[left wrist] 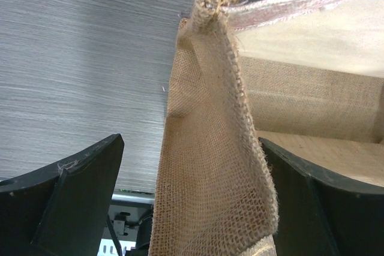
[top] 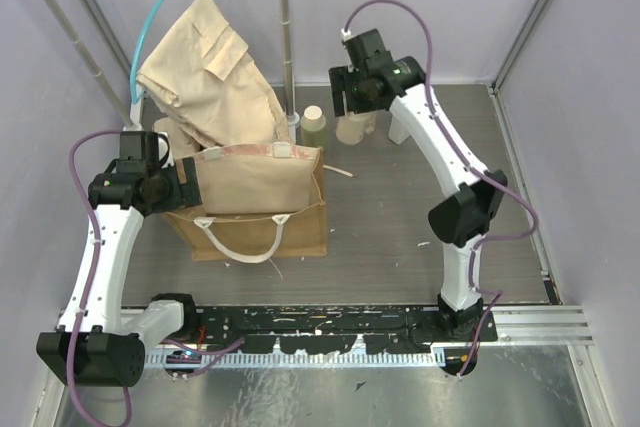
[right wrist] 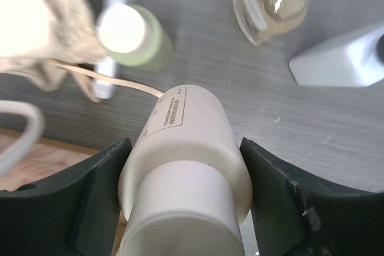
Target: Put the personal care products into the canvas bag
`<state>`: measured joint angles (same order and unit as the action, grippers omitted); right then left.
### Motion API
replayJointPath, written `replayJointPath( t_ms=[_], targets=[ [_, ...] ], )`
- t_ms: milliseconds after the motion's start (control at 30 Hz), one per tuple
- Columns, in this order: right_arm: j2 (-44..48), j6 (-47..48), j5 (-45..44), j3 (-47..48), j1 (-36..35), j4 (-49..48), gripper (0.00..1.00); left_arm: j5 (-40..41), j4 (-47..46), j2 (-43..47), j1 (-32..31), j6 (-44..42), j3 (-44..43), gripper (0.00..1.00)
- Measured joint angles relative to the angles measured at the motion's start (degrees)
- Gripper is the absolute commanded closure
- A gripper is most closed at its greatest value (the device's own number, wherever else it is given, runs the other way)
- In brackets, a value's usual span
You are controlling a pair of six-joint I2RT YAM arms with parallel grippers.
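The canvas bag [top: 262, 199] stands left of centre, mouth up, cream handle hanging down its front. My left gripper [top: 186, 183] is at the bag's left rim. In the left wrist view it [left wrist: 191, 148] is open and straddles the bag's burlap side wall [left wrist: 210, 166]. My right gripper [top: 350, 99] is shut on the cream-beige bottle [top: 352, 129] at the back centre; the fingers [right wrist: 282, 196] press both its sides [right wrist: 186, 124]. The olive-green bottle [top: 314, 127] stands just left of it [right wrist: 129, 31]. The amber bottle [right wrist: 273, 1] and the flat white bottle [right wrist: 342, 61] show best in the right wrist view.
A beige garment [top: 205, 67] on a teal hanger droops from the rack onto the bag's back rim. The rack's pole [top: 286, 37] stands beside the olive-green bottle. A thin pale strip [top: 340, 171] lies on the table right of the bag. Purple walls close both sides.
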<state>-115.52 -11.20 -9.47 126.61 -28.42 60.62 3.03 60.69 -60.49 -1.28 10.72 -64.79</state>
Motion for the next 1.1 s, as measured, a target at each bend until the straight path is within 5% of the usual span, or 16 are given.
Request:
replayJointPath(
  t_ms=[233,467,1100],
  targets=[
    [9.4,2.3,3.8,13.6,-5.4,2.3,0.99,0.0,-0.2,0.0,0.0,0.0,0.3,0.02],
    [16.6,2.4,9.8,15.1,-13.4,3.6,0.99,0.0,-0.2,0.0,0.0,0.0,0.3,0.02],
    [7.1,1.4,8.3,5.7,-24.3,4.6,0.99,0.0,-0.2,0.5,0.0,0.0,0.3,0.02]
  ],
)
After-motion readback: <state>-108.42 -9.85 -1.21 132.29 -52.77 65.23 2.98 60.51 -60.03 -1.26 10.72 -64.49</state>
